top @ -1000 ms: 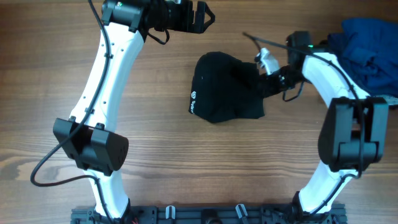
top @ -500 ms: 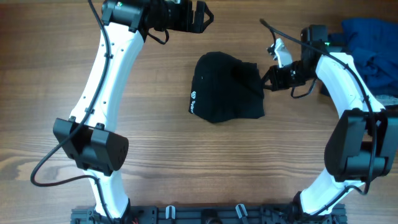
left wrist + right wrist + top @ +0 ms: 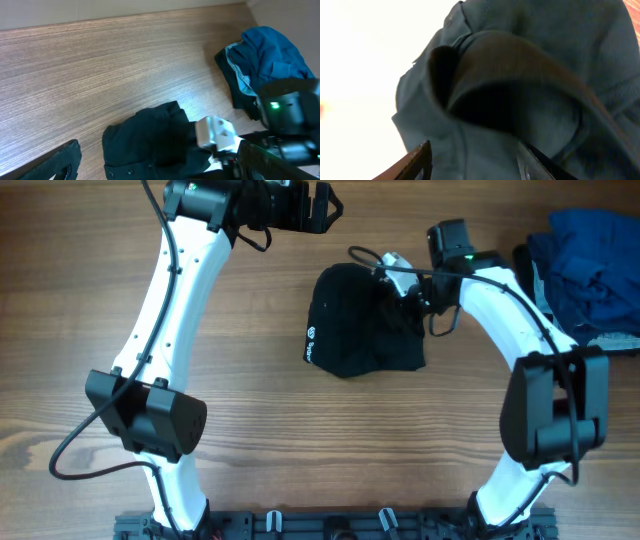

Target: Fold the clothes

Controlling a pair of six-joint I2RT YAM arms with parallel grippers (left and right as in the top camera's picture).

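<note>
The clothes [image 3: 355, 325] are one black garment, bunched into a compact shape mid-table, with a small white logo [image 3: 311, 333] at its left edge. My right gripper [image 3: 390, 288] hangs over the garment's upper right part. In the right wrist view its gripper [image 3: 475, 160] has the jaws apart, and dark folded fabric [image 3: 520, 60] fills the view just beyond them. Nothing is pinched between the jaws. My left gripper [image 3: 325, 205] stands wide open at the table's far edge, clear of the cloth. From the left wrist view [image 3: 155, 162] I look down on the garment [image 3: 145, 135].
A heap of blue and dark garments [image 3: 590, 265] lies at the far right, seen as the blue heap [image 3: 265, 60] from the left wrist. The right arm's white wrist block [image 3: 215, 134] sits over the far side of the black garment. Wooden table [image 3: 250, 430] all round.
My right gripper, shut at the garment's right edge a second ago, drew off to the right, then swung back over its upper right part with the jaws apart. The left arm stayed still.
</note>
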